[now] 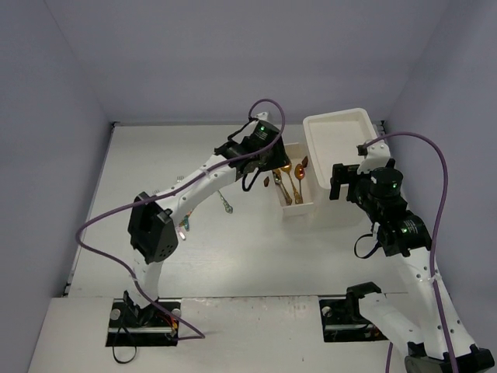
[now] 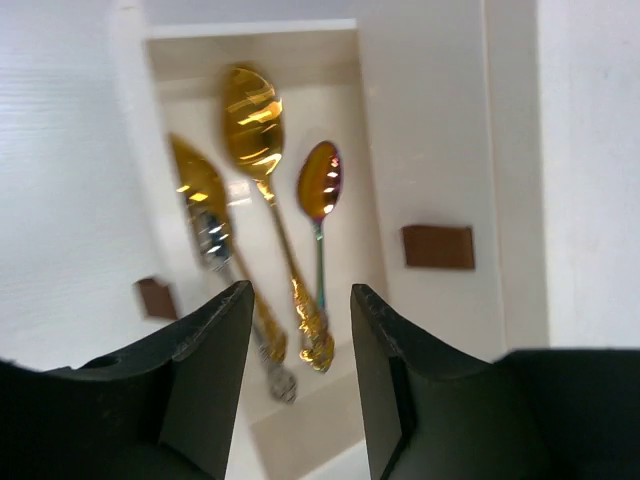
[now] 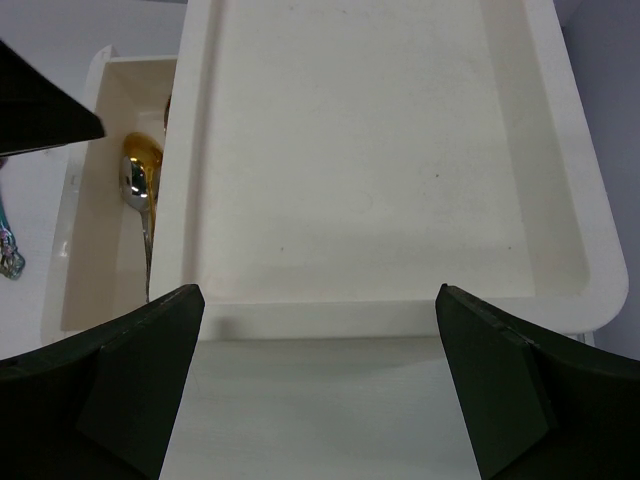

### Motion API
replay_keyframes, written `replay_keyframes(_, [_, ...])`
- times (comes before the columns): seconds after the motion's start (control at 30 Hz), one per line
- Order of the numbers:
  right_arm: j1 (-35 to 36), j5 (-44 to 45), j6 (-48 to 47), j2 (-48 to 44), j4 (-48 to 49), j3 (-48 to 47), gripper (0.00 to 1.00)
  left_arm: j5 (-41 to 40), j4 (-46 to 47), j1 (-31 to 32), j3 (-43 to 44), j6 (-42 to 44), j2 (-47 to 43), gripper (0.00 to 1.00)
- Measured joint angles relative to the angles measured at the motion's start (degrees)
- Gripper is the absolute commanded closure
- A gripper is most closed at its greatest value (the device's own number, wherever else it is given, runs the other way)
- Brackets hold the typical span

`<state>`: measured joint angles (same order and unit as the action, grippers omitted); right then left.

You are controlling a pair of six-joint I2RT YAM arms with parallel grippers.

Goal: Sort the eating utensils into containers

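A narrow white drawer [image 1: 300, 207] [image 2: 430, 150] holds several eating utensils: a large gold spoon [image 2: 253, 120], a small iridescent spoon [image 2: 320, 180] with a teal handle, and another gold spoon [image 2: 198, 182] lying under a silver piece. My left gripper [image 1: 273, 162] [image 2: 300, 292] hovers high above the drawer, open, with nothing between its fingers. A wider white drawer [image 1: 340, 124] [image 3: 380, 150] beside it is empty inside. My right gripper [image 1: 339, 181] [image 3: 320, 295] stands open at that drawer's near edge, holding nothing.
Brown handles [image 2: 438, 246] [image 2: 155, 297] show on the narrow drawer's long sides. A silver utensil [image 1: 225, 204] and a teal-handled one [image 1: 184, 225] lie on the table under the left arm. Another teal handle [image 3: 9, 248] shows at the left edge of the right wrist view. Grey walls enclose the table.
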<state>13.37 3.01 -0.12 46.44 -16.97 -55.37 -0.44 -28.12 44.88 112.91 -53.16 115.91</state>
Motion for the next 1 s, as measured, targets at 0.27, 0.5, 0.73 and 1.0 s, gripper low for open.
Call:
replay_keyframes(0.27, [0.2,0.07,-0.04,0.02,0.0,0.0,0.0,-8.56,-2.37,-3.18,-17.45,1.85,-17.59,0.55])
replay_keyframes(0.5, [0.2,0.04,-0.02,0.02,0.0,0.0,0.0,-10.61,-3.78,-11.4,-31.87,0.04,-18.91,0.54])
replay_keyframes(0.73, [0.24,0.04,-0.02,0.0,0.0,0.0,0.0,-10.15,-4.54,-13.55,-32.81,-0.11,-9.0,0.55])
replay_keyframes(1.0, [0.24,0.0,0.02,-0.78,0.0,0.26,0.0,-9.47,-4.26,-16.0,-28.14,-0.95,-0.15,0.55])
